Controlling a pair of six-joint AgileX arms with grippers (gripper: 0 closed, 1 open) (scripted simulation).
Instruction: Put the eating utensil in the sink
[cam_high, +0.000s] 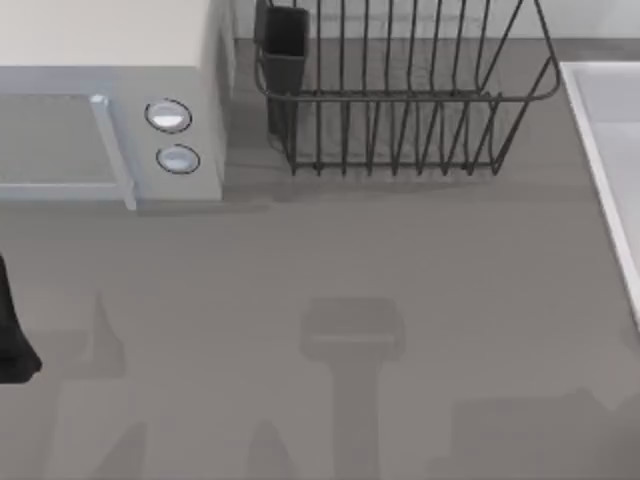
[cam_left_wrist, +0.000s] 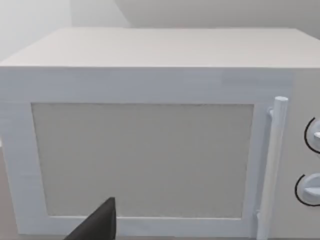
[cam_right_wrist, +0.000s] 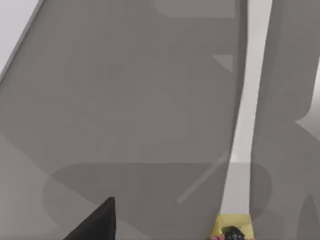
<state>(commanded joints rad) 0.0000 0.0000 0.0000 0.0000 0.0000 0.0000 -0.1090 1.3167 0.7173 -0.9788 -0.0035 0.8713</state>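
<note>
Top view: the grey table (cam_high: 330, 260) carries a white box with two round knobs (cam_high: 110, 90) at its far left, door and upright handle facing the near side. Just to the right of that box stands a black wire rack (cam_high: 400, 100), with a dark holder (cam_high: 283, 50) fixed at its left end. The sink (cam_high: 610, 170), pale with a straight raised rim, lies along the right edge of the table, partly cut off by the frame.

Left arm: a dark part of it (cam_high: 12, 335) shows at the left edge of the table, on the near side of the white box. In the left wrist view one dark finger (cam_left_wrist: 97, 225) of the left claw points toward the door of the box, apart from it. How far this claw is open cannot be told, and nothing is seen in its hold.

Right arm: in the right wrist view one dark finger (cam_right_wrist: 97, 222) of the right claw shows above grey surface, with a long pale utensil lying alongside. One end of that utensil is yellow. How far the right claw is open cannot be told.

The eating utensil can be made out only in the right wrist view.
</note>
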